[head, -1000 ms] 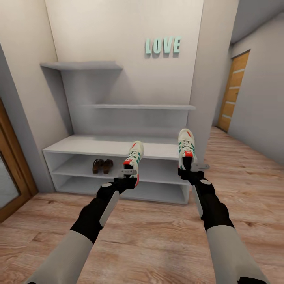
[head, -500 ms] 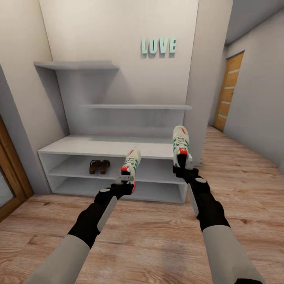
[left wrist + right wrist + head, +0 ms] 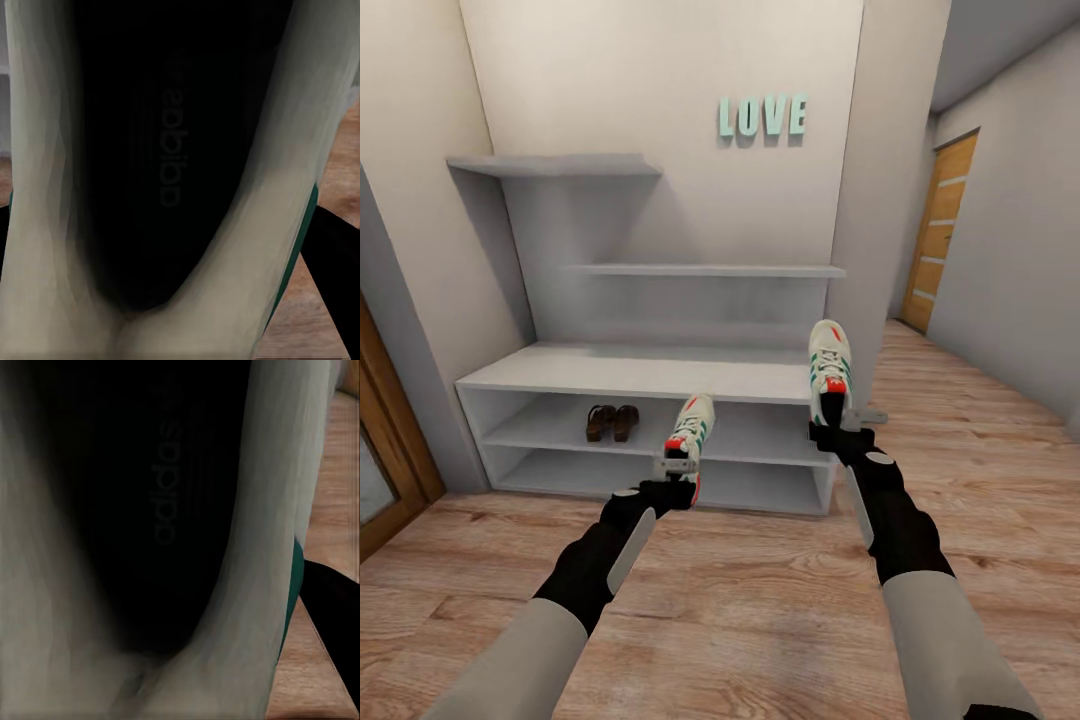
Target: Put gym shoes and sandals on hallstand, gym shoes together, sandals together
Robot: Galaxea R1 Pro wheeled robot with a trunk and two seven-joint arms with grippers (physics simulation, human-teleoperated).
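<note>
My left gripper [image 3: 678,478] is closed on the heel of a white low gym shoe with green side stripes and a red-orange tongue [image 3: 689,427], which I hold toe-forward in the air in front of the wide light-grey hallstand with two low open cubby shelves and a flat bench top [image 3: 630,372]. From my head camera this shoe sits at about the level of the upper cubby, short of the rack's front edge. My right gripper [image 3: 838,432] is likewise clamped on the heel of the second white gym shoe with green stripes and red-orange accents [image 3: 829,366], held higher, its toe up at the level of the bench top near the rack's right end. The two sneakers are well apart from each other.

Through my left wrist camera I look straight into the dark opening of the left shoe [image 3: 157,150], pale lining on both sides, a strip of green at the edge. My right wrist camera looks into the right shoe [image 3: 150,510] the same way, with faint lettering on the insole.

The pair of dark brown open sandals with tan insoles [image 3: 611,421] stands side by side inside the upper cubby, towards its left. Warm brown wood-plank corridor floor [image 3: 760,600] lies under my arms. Teal LOVE letters [image 3: 762,116] hang on the wall above the stepped shelves
</note>
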